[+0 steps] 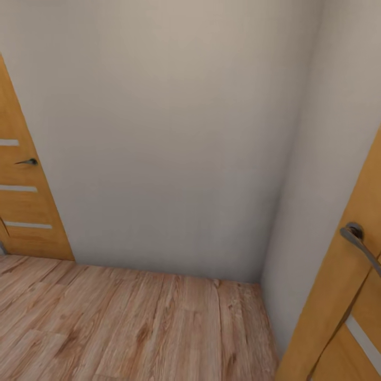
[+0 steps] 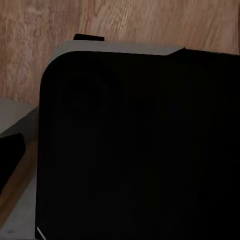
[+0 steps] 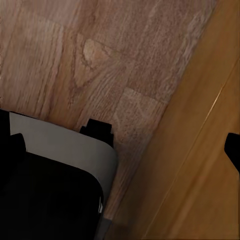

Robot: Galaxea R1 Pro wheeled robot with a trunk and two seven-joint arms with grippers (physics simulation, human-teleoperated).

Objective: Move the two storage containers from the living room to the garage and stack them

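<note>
Wood-plank floor (image 1: 132, 323) nearest, white wall (image 1: 169, 137) ahead, orange doors at left (image 1: 24, 211) and right (image 1: 344, 296); robot in transit. Storage containers not in sight, so no relation to jaws to give. Jaws' state: cannot tell. Judging by task: rigid, light open bins, grip by rim

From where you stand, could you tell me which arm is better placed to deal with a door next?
Probably the right: the open wooden door with its lever handle stands close on that side, its panel beside the right arm's camera, while the other door lies farther off on the left.
</note>
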